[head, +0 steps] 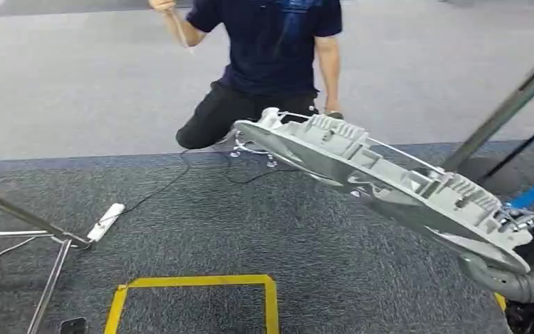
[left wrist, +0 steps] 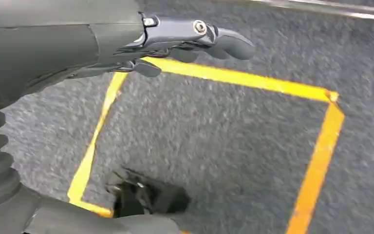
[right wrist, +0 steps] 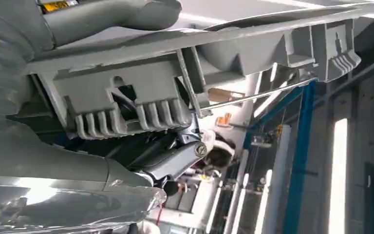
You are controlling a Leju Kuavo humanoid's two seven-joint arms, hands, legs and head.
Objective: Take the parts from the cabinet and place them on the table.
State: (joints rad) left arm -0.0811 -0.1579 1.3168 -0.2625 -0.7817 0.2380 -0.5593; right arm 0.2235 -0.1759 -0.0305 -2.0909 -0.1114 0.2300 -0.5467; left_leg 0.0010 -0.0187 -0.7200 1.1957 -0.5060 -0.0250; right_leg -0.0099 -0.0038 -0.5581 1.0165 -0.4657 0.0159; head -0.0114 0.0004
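Observation:
A long grey moulded part (head: 382, 181) with ribs and a thin metal rod hangs tilted above the dark carpet, its far end toward the kneeling person. My right hand (head: 526, 228) grips its near end at the lower right. In the right wrist view the part (right wrist: 175, 92) lies across the hand, with the thumb (right wrist: 121, 17) on one side and the darker fingers (right wrist: 173, 161) on the other. My left hand (left wrist: 190, 39) hangs over the floor with its fingers stretched out and nothing in it.
A person (head: 271, 49) kneels on the carpet just beyond the part. A yellow tape square (head: 195, 292) marks the floor below me. A white power strip (head: 106, 221) and metal stand legs (head: 28, 223) lie left. A dark slanted post (head: 507, 111) stands right.

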